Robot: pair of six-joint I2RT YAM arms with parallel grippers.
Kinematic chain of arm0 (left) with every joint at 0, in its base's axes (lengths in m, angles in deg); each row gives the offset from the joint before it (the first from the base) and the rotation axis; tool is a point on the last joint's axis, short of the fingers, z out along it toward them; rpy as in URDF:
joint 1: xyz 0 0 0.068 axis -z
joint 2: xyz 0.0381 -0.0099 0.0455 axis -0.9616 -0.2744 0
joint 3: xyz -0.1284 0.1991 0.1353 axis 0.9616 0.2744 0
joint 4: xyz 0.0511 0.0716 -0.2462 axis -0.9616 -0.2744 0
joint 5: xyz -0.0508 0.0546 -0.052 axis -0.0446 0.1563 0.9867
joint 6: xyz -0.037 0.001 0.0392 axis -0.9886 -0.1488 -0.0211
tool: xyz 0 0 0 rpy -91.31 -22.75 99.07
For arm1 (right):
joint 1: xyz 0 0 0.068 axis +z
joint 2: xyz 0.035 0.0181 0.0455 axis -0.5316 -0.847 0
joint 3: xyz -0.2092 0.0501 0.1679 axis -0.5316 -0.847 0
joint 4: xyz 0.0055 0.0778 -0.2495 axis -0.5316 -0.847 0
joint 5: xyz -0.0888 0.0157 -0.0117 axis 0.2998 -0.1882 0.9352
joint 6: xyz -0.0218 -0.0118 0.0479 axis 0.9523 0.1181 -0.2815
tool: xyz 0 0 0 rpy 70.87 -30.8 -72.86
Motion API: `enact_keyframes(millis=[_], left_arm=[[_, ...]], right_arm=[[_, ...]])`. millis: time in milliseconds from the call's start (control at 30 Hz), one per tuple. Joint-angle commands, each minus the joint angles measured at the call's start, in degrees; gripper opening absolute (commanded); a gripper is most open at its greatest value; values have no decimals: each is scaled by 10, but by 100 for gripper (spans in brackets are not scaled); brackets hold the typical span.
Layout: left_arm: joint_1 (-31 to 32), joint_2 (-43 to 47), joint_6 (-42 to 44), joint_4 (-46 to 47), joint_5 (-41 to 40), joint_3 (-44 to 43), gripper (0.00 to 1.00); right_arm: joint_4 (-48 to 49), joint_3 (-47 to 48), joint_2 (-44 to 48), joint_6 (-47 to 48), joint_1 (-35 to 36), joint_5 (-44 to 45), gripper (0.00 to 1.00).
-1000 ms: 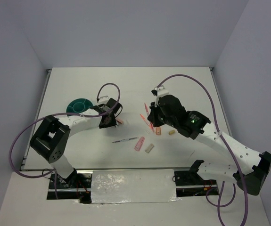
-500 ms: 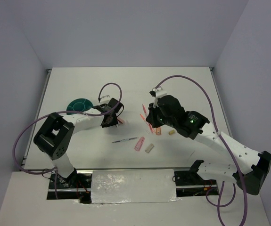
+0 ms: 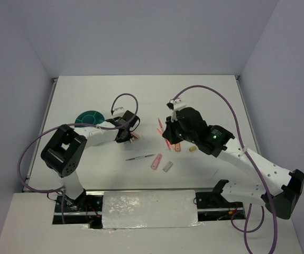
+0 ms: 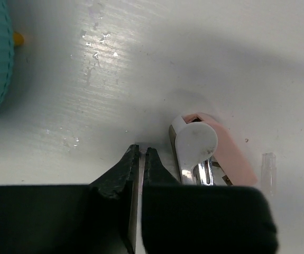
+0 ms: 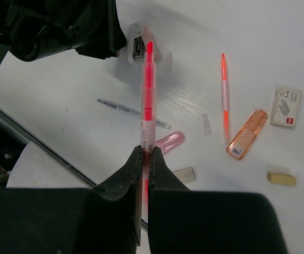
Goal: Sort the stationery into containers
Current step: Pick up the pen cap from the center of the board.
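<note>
**A:** Jaws first: what are yours doing?

**B:** I'm pinching the pink pen [image 5: 147,95] in my right gripper [image 5: 144,153], holding it above the table [image 5: 278,32], probably so it can be dropped in tip first. My left gripper [image 4: 141,153] is pressing its tips together on nothing, just beside the pink stapler [image 4: 204,153].

**A:** Which way is the pen pointing?

**B:** It's running straight out along my fingers, with the tip pointing away from me. The teal organiser [image 3: 88,117] is sitting well apart, beyond my left gripper.

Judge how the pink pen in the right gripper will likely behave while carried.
Probably stiff: the pink pen juts straight from the right gripper without drooping. Most of its length overhangs, so it may pivot. Its slim round barrel would likely roll if dropped.
</note>
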Motion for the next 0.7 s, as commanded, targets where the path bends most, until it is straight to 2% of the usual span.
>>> enact_keyframes(millis=[0,67,300,367,433,500,533,667], left_arm=[[1,7,-17,7,35,20,6],[2,28,-17,13,47,40,0],[8,186,-2,16,61,76,0],[12,257,16,37,74,89,0],[15,312,31,104,104,121,0],[17,398,45,165,129,166,0],[17,421,50,229,157,179,0],[20,532,55,391,244,256,0]], right_arm=[[27,-10,13,6,0,-9,0],[36,-18,13,6,2,-13,0],[110,-70,6,-19,0,-69,0],[187,-114,18,-46,2,-113,0],[279,-165,34,-87,3,-157,0],[330,-208,40,-118,7,-182,0],[375,-217,40,-145,10,-187,0],[453,-244,19,-185,42,-200,0]])
